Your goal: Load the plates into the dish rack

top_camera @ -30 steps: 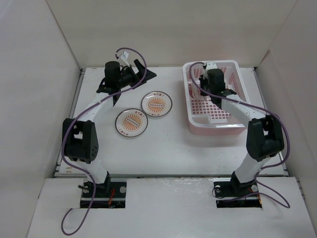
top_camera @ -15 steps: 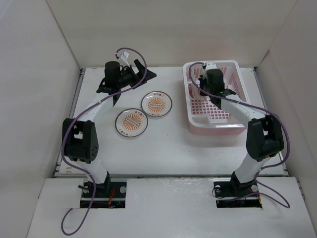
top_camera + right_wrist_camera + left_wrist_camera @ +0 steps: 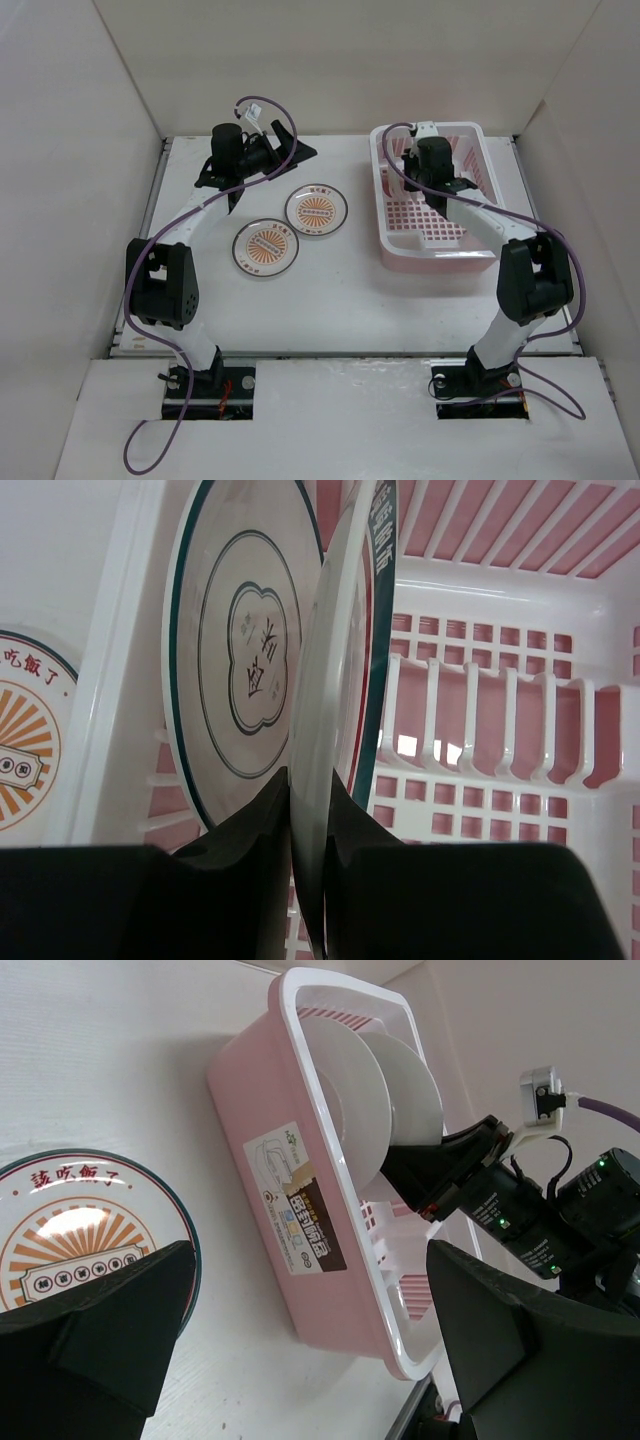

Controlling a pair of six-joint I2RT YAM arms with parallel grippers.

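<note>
White walls close in a white table (image 3: 340,300) on three sides. From above we lose a good deal: the right arm's wrist covers part of the far end of the dish rack (image 3: 440,262), so both racked plates show there only as pale upright edges, beside the fingers of the right gripper (image 3: 308,792). Its own camera fills the gap. There, two black fingers are clamped on the lower edge of the green-and-red-rimmed plate (image 3: 342,660), whose bottom is lost between them. That plate stands on edge and is seen edge-on, its faces turned left and right, in line with the rack's long near–far axis. Just left of it, by the rack's left wall, the ringed plate (image 3: 245,640) also stands upright, printed face to the right. We cannot tell whether the two touch.

Left of the rack, the farther sunburst plate (image 3: 316,209) and the nearer sunburst plate (image 3: 265,247) lie flat on the table. The left gripper (image 3: 310,1260) hovers beyond them, spread wide and holding nothing. In the left wrist view one of its fingers cuts off part of a sunburst plate.
</note>
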